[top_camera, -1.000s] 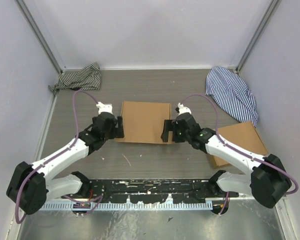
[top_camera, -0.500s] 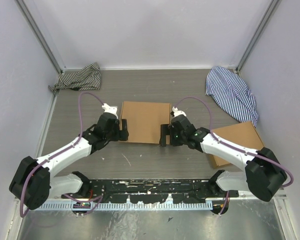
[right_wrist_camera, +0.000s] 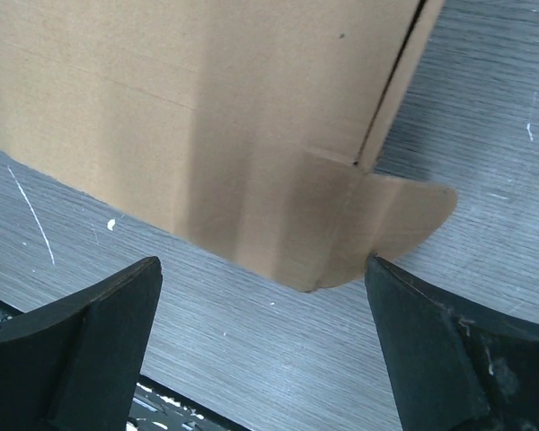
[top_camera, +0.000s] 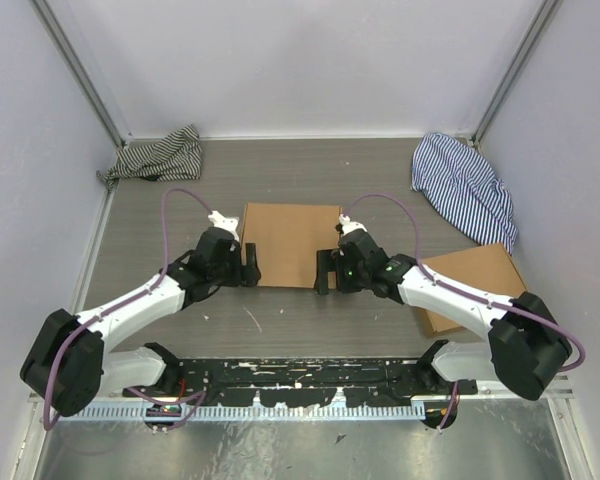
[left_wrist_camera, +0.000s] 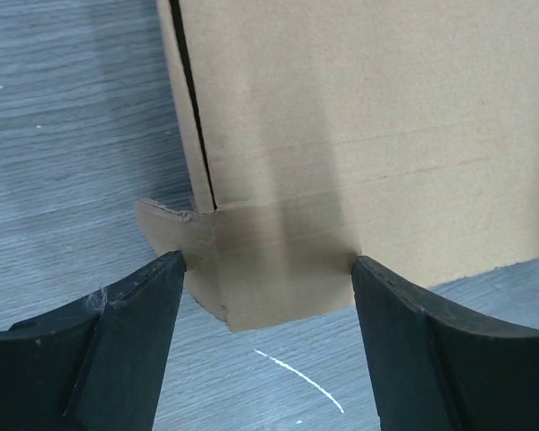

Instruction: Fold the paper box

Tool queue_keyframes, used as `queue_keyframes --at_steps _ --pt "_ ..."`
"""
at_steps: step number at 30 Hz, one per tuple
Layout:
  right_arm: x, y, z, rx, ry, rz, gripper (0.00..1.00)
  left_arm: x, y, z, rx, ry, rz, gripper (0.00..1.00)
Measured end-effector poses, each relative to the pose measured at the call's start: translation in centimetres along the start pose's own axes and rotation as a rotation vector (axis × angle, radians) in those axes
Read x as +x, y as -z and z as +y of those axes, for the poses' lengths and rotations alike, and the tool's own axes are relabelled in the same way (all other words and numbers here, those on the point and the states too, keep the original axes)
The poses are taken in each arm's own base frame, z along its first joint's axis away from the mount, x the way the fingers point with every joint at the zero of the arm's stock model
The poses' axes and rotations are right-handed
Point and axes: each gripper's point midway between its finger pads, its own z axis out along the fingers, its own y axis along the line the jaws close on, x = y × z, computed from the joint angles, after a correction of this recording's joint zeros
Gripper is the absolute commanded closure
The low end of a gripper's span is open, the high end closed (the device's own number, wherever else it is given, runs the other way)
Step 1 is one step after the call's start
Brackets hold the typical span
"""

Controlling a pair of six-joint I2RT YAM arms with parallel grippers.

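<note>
Paper box [top_camera: 291, 243], a shallow brown rectangle folded shut, lies flat at the middle of the grey wood-grain table [top_camera: 280, 170], its lid facing up. The white left arm [top_camera: 130, 305] reaches in from 7 o'clock to the box's near-left corner, and the white right arm [top_camera: 460, 300] reaches in from 5 o'clock to its near-right corner. A stack of flat brown cardboard [top_camera: 480, 275] sits at 4 o'clock, partly under the right arm. A blue-and-white striped cloth [top_camera: 465, 190] is bunched at 2 o'clock, and a smaller dark striped cloth [top_camera: 160, 155] at 10 o'clock, both well apart from the box.

The left gripper [top_camera: 250, 265] has its jaws spread wide around a folded corner flap [left_wrist_camera: 278, 260], each fingertip just at an edge of the cardboard. The right gripper [top_camera: 325, 270] is also spread wide: one fingertip is just beside the box's rounded corner tab [right_wrist_camera: 409, 211], and the other stands apart from the cardboard. A similar small rounded tab [left_wrist_camera: 166, 224] sticks out at the left corner.
</note>
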Motion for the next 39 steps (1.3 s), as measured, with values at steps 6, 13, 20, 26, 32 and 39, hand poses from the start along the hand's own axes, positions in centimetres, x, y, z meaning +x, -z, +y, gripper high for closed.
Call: queue_keyframes --at_steps 6,13,20,26,32,39 --pt "0.2 -0.2 0.8 -0.025 0.011 0.016 0.0 0.3 0.4 -1.0 0.056 0.016 0.022 0.23" --pt "0.3 -0.2 1.1 -0.031 0.016 0.028 0.05 0.4 1.1 -1.6 0.085 0.037 0.029 0.26" --pt "-0.2 0.3 1.4 -0.023 0.02 0.036 0.08 0.9 1.9 -1.6 0.068 0.058 0.085 0.28" --pt "-0.8 0.9 1.6 -0.008 0.022 0.036 0.09 -0.1 2.7 -2.2 0.067 0.072 0.1 0.29" --pt "-0.7 1.1 1.4 0.004 0.023 0.041 0.08 0.1 3.1 -2.1 0.055 0.084 0.121 0.3" --pt "-0.8 1.1 1.4 0.003 0.023 0.04 0.08 0.4 3.0 -2.0 0.048 0.09 0.134 0.3"
